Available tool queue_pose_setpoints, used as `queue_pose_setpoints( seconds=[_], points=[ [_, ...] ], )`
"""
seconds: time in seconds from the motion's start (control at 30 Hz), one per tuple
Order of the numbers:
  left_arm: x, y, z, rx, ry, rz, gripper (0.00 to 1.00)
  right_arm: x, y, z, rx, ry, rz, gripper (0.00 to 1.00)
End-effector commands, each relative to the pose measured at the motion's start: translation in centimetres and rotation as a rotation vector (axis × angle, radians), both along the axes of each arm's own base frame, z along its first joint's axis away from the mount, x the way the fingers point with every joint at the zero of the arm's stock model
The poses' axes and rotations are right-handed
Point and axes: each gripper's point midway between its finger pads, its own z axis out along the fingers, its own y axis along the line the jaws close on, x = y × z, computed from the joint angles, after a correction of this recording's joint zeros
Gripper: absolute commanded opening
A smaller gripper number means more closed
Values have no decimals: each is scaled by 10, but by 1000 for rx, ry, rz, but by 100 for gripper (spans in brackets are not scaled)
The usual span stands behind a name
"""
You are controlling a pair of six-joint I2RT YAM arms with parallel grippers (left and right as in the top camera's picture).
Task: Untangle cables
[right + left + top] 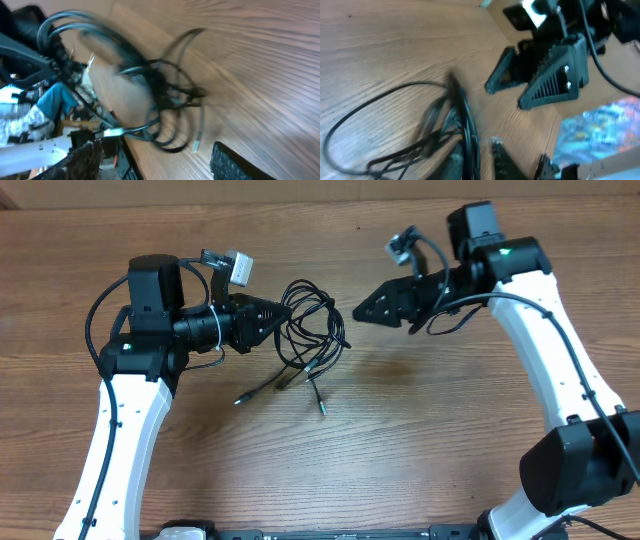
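Overall, the overhead view shows the cables [312,325] as one tangled bundle of thin black cords over the middle of the wooden surface [450,440], between the two arms. Several loops bunch at the top of the bundle, and three loose ends with small plugs [240,399] trail toward the near edge and hang above the wood. The left gripper [287,314] points right, with its tip at the left edge of the loops and in contact with them. The right gripper [360,310] points left and sits just beside the right edge of the bundle, apart from it. In the left wrist view, which is blurred, a wide loop hangs above the wood at left. A dense run of cords passes down into the narrow gap between this arm's own jaws at the bottom edge, but I cannot tell whether the cords are pinched there or merely pass through. The opposite gripper appears beyond them with its two ribbed jaws spread and nothing between them. In the right wrist view, also blurred, that arm's jaws stand wide apart at the bottom corners and are empty. The knot of cords hangs ahead of them above the wood, with one pale plug tip [196,146] nearest the camera.
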Motion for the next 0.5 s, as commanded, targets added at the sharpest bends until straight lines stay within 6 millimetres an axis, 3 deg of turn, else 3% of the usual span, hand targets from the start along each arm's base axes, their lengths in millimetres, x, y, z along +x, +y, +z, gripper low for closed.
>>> queue_pose_setpoints(
  seconds=[0.0,0.17,0.27,0.37,0.47],
  points=[
    [-6,-3,11,-19,-42,-34,27,-10,21,4,7,-39,72,69],
    [4,9,-5,65,-10,59,26,-11,21,-8,-74,-46,65,69],
    [9,22,-23,150,40,144,26,-5,14,-16,-139,-24,13,77],
    [7,34,-41,221,109,206,31,3,1,-28,-237,-7,-60,79],
    [0,30,-50,232,161,189,32,16,-24,-45,-394,49,-231,79]
  ],
)
